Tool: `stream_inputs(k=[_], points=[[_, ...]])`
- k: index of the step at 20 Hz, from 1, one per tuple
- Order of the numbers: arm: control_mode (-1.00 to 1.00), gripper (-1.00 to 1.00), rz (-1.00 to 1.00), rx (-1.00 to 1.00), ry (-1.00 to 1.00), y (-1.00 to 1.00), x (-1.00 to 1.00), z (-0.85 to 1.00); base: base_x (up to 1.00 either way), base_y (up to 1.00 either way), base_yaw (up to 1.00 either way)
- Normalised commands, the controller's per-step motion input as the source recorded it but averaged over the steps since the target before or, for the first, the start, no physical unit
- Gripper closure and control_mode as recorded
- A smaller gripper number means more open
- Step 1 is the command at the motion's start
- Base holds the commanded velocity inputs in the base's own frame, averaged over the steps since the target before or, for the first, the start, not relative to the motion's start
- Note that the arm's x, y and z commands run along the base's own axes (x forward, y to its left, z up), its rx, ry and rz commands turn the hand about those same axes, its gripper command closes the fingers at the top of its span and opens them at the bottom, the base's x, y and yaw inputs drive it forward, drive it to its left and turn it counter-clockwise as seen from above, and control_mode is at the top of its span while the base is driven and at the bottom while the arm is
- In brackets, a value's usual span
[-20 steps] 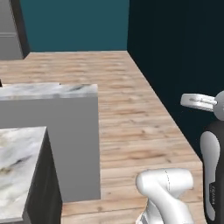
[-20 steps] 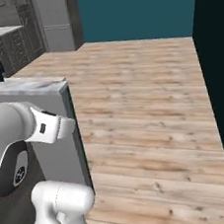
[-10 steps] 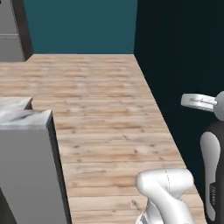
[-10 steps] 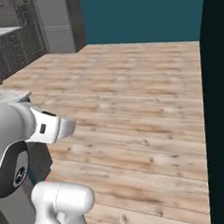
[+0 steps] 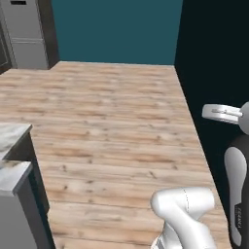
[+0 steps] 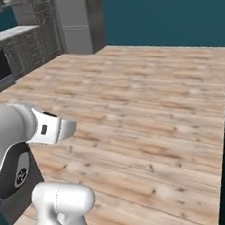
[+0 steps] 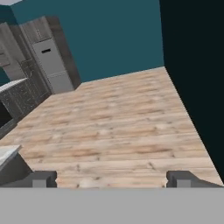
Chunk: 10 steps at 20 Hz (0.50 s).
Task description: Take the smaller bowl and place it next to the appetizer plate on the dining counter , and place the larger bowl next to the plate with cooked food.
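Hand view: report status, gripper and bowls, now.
Gripper open, holding nothing. No bowl or plate in sight; a marble counter corner at left. Ahead, bare wood floor, teal wall, grey fridge.

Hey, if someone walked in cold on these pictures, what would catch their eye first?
The broad pale wooden plank floor running back to a deep teal wall. Next, the tall grey steel refrigerator at the far left. The open gripper holds nothing, and a marble-topped grey counter corner edges in at lower left.
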Motion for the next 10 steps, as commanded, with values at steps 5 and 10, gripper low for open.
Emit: stream_inputs(k=[5, 10], points=[[1.0, -1.0, 0.0, 0.0, 0.0, 0.0, 0.0, 0.0, 1.0, -0.63, 0.28], [1.0, -1.0, 0.0, 0.0, 0.0, 0.0, 0.0, 0.0, 1.0, -0.55, 0.28]])
